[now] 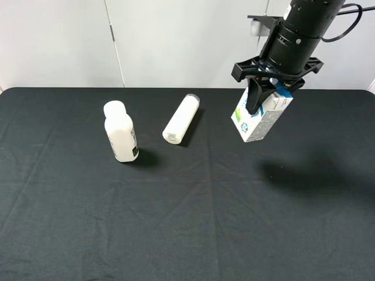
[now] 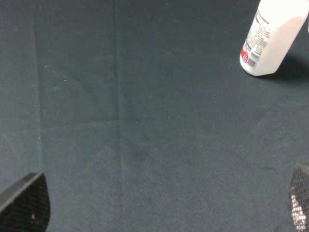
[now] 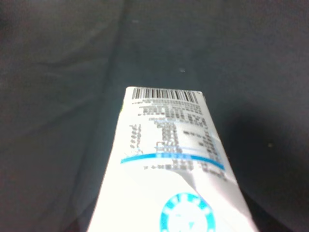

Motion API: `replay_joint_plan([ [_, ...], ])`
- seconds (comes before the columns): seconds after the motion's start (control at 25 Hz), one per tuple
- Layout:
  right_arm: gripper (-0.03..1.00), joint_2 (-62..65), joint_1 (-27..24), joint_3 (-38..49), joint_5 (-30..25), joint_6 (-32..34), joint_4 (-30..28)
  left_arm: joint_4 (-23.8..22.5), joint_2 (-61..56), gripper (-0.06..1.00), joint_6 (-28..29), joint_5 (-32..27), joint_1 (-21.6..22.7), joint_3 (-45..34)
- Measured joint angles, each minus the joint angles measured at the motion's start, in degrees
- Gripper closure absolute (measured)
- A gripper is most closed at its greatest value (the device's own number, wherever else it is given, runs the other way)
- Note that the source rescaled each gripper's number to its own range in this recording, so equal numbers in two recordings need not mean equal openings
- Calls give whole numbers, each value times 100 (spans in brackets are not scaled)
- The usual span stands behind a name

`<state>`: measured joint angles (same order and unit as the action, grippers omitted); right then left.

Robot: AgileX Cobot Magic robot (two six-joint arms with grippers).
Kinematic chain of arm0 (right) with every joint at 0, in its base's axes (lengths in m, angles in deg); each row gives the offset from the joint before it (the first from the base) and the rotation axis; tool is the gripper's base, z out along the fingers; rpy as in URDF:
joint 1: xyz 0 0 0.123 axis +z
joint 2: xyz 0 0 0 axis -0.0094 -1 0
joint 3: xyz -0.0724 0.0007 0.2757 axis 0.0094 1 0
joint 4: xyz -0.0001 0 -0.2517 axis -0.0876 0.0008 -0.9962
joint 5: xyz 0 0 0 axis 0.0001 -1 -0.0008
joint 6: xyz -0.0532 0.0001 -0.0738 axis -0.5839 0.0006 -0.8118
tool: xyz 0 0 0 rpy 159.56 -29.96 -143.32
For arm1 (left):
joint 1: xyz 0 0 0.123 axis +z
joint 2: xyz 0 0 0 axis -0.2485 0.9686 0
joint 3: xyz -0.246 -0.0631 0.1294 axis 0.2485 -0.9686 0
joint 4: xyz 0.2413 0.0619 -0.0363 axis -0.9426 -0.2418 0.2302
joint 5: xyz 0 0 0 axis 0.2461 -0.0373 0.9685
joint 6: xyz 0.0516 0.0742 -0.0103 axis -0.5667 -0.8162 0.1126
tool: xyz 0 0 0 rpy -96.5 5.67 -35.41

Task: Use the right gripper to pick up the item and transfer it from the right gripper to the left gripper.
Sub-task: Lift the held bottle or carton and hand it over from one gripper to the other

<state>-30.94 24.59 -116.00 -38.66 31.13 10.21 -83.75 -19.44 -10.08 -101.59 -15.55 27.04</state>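
Paperboard, white blue-green-print drink carton [image 1: 262, 119] | tilted above black cloth table [image 1: 176, 222], top end clamped by black ribbed-arm right gripper [image 1: 258, 100] | light, crushable I reckon | black left gripper [image 2: 162, 203] fingers wide apart, should take free lower half gently

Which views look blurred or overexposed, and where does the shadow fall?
Exterior high: sharp; the carton casts a detached shadow lower right. Right wrist: carton's near end blown out, fine print soft. Left wrist: bottle overexposed.
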Motion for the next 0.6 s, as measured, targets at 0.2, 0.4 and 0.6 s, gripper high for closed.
replay_joint_plan([
  [0.2,91,125,0,0,-7,-605,551,0,0,-3,0,0,0,0],
  [0.4,91,281,0,0,-15,-1147,997,0,0,-3,0,0,0,0],
  [0.6,91,363,56,0,-27,-1834,1227,0,0,-3,0,0,0,0],
])
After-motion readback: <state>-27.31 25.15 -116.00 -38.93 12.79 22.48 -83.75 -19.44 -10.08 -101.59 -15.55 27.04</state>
